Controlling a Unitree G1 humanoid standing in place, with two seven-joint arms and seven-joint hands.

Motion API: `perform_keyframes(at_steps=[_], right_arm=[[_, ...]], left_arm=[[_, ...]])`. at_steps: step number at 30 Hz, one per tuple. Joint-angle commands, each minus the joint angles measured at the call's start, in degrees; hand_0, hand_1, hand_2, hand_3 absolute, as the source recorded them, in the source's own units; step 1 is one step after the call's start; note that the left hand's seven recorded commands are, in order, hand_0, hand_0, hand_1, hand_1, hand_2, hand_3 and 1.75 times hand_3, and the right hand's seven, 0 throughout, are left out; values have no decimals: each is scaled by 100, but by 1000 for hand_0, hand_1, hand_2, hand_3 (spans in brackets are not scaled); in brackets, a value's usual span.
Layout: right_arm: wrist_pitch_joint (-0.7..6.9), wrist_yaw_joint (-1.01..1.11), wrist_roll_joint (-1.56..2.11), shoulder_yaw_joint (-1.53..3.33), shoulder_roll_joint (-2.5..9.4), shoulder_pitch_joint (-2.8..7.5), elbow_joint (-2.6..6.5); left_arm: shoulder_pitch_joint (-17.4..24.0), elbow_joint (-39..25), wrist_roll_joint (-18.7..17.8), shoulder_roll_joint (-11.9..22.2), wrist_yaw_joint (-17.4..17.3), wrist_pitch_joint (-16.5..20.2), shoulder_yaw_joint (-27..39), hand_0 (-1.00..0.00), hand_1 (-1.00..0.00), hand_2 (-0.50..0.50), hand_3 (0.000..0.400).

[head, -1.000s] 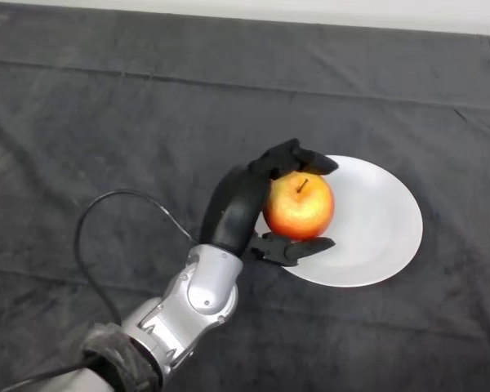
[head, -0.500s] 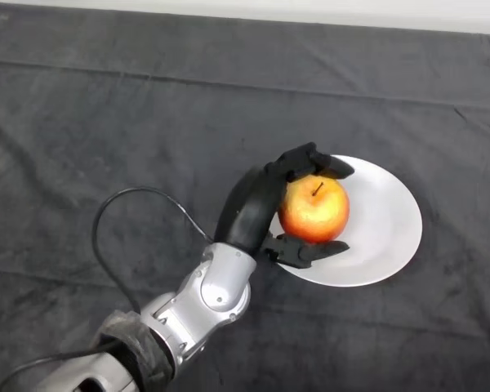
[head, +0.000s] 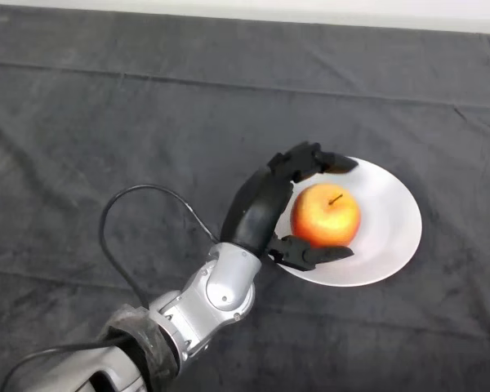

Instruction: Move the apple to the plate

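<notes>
The red and yellow apple (head: 327, 215) sits on the white plate (head: 392, 220), left of its middle. My left hand (head: 261, 208) reaches over the plate's left rim and brackets the apple. Its fingers (head: 314, 161) arch above the far side of the apple with a small gap to it. The thumb (head: 310, 254) lies along the apple's near side. The hand is loosened and no longer clamps the apple.
The dark cloth (head: 106, 122) covers the whole table. My silver-grey forearm (head: 208, 298) comes in from the lower left. The table's far edge (head: 229, 10) runs along the top of the view.
The hand carried the apple rightward over the plate. The fingers have lifted off the apple's top, and the apple now rests on the plate.
</notes>
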Motion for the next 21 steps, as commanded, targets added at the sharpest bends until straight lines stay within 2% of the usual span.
perform_keyframes(at_steps=[1, 4, 5, 8, 9, 15, 21], right_arm=[[-56, 41, 118, 29, -51, -88, -33], [-57, 46, 120, 27, -53, -90, -27], [-58, 47, 120, 26, -54, -90, -25], [-59, 52, 121, 25, -56, -92, -20], [-60, 53, 122, 24, -57, -92, -19], [-61, 60, 123, 21, -59, -94, -11], [-62, 64, 124, 20, -60, -95, -8]], left_arm=[[-355, 211, -80, 76, 87, -153, -145, -263, 0, -131, 105], [-368, 224, -113, 92, 104, -171, -164, -180, 0, -90, 72], [-371, 227, -122, 98, 108, -177, -167, -118, 0, -59, 47], [-377, 228, -146, 120, 117, -196, -169, -59, 0, -29, 24], [-378, 224, -154, 132, 117, -202, -164, 0, 0, 0, 0], [-375, 108, -216, 319, 20, -233, -25, 0, 0, 0, 0], [-271, -322, -313, 828, -190, -256, 395, 0, 0, 0, 0]])
